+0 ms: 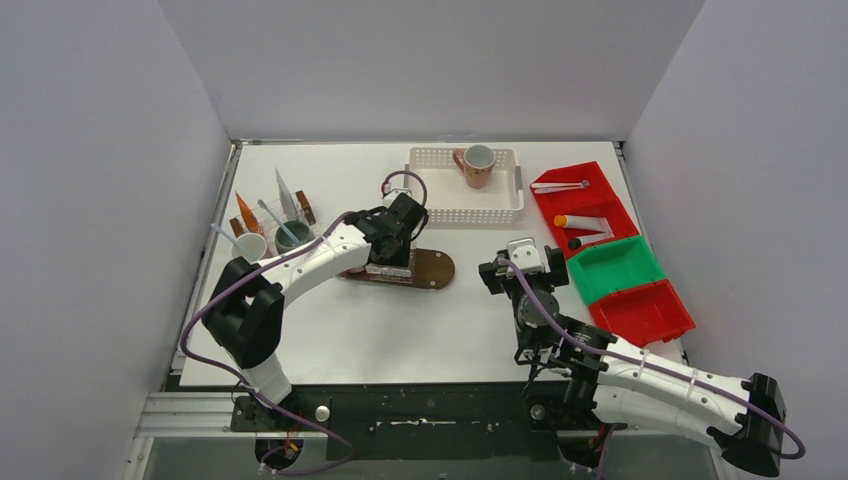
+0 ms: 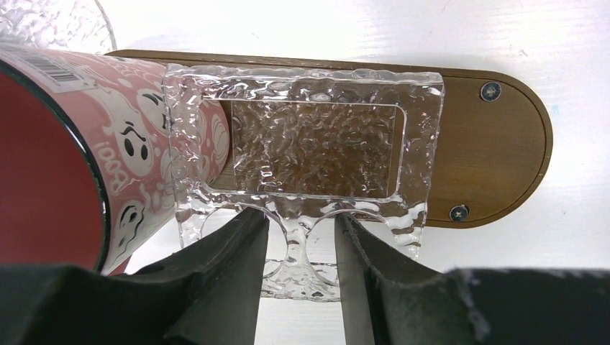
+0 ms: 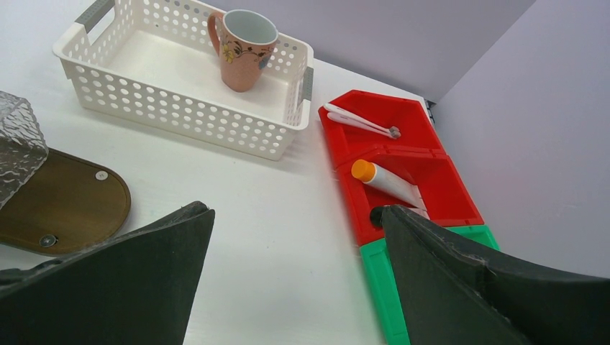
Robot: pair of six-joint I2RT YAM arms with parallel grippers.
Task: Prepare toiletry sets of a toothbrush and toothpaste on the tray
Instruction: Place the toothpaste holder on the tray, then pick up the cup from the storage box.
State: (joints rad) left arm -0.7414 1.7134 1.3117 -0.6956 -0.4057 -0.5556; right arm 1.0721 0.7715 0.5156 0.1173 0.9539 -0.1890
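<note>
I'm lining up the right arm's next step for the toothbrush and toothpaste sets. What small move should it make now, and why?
Probably ease the right gripper forward and to its right, toward the orange-capped tube lying in the red bin. Its jaws are open and empty, and the wrist view shows the tube just beyond its right finger.

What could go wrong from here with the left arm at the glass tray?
The left gripper has its fingers apart at the glass tray's near edge; slick glass could slip or tilt on the wooden base. The mug sits close beside the tray, so shifting the tray could bump or tip it.
</note>
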